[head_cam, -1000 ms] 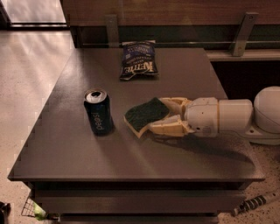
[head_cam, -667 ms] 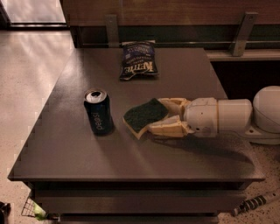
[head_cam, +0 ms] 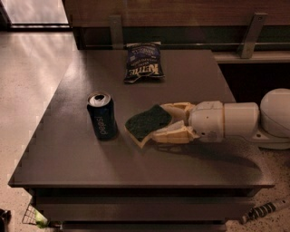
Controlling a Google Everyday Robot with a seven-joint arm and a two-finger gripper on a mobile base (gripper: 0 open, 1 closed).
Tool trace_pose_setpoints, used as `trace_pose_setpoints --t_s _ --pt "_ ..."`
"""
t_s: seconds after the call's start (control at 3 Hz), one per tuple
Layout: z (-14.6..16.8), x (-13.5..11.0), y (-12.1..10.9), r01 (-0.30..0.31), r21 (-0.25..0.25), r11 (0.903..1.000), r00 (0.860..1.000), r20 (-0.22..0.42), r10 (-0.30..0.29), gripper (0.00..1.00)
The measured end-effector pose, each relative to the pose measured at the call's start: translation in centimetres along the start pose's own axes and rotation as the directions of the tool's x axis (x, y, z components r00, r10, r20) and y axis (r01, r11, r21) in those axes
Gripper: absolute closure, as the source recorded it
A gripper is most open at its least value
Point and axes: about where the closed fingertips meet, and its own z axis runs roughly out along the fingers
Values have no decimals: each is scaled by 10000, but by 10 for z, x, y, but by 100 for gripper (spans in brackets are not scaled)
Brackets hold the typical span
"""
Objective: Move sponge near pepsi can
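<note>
Just right of the middle of the table (head_cam: 68,158), opens the gripper at the sponge (head_cam: 146,122), with the cream-coloured fingers (head_cam: 174,135) spreading at its right-hand end, one above and one below. Reaches in from 3 o'clock on a thick, smooth, off-white cylindrical arm (head_cam: 235,120) that ends in a rounded joint at the right edge of the view. The sponge is tilted, its rough dark green scouring face turned up and toward the camera, its pale yellow foam showing as a thin band along the lower edge at 6 o'clock. Curved, waisted sides on that flat pad. Cannot tell whether its lower corner touches the tabletop or hangs just above it.

At 9 o'clock from the sponge, just beside it but not touching: the pepsi can (head_cam: 102,118), upright, a glossy dark blue cylinder with white lettering running down its side and a silver top with a dark opening.

At 12 o'clock from the sponge, well apart and near the far edge: a dark blue chip bag (head_cam: 143,61), lying flat, crinkled, with pale lettering.

Under all three, a matte grey-brown slab with straight edges and square corners. Beyond it at 12 o'clock, a dark wooden back panel (head_cam: 181,11). At 9 to 10 o'clock, pale speckled floor (head_cam: 27,68) with a soft sheen.
</note>
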Motion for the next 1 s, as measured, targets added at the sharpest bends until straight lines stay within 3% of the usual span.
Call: trace_pose_setpoints --t_s 0.33,0.67,1.0 --pt "2 -1 1 16 -38 10000 10000 -1 -16 7" --pt "3 -1 2 28 -65 10000 10000 -2 -28 0" --pt "3 -1 2 28 -65 10000 10000 -2 -28 0"
